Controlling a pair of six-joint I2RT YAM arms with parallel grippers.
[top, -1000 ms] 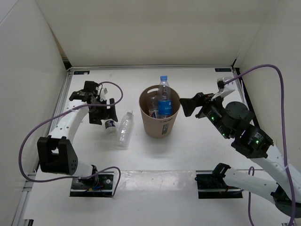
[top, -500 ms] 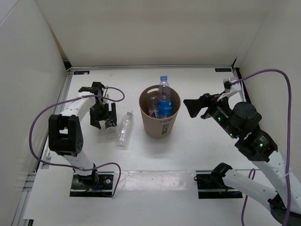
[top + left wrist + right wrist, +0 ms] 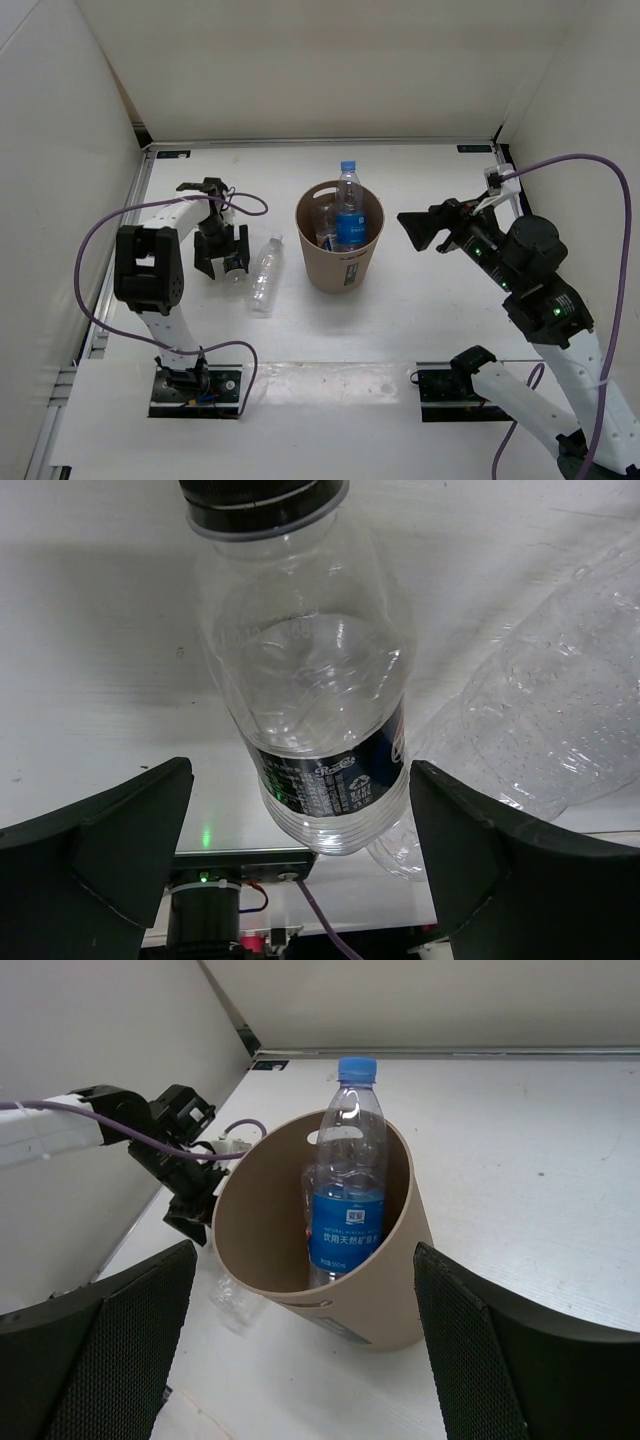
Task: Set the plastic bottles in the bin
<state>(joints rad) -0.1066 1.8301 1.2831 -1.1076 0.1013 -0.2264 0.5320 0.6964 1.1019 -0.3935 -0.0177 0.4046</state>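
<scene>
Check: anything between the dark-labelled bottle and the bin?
Yes. The plain clear bottle lies on its side between the dark-labelled bottle and the bin, as seen in the top external view.

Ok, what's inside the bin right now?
The blue-labelled bottle stands upright in the bin, its cap above the rim. A second clear bottle sits beside it, partly hidden by it and the bin wall. The bin's floor cannot be seen.

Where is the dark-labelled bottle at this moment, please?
In the top view, the dark-labelled bottle lies on the table left of the bin, between the open jaws of the left gripper, with the plain clear bottle just to its right.
</scene>
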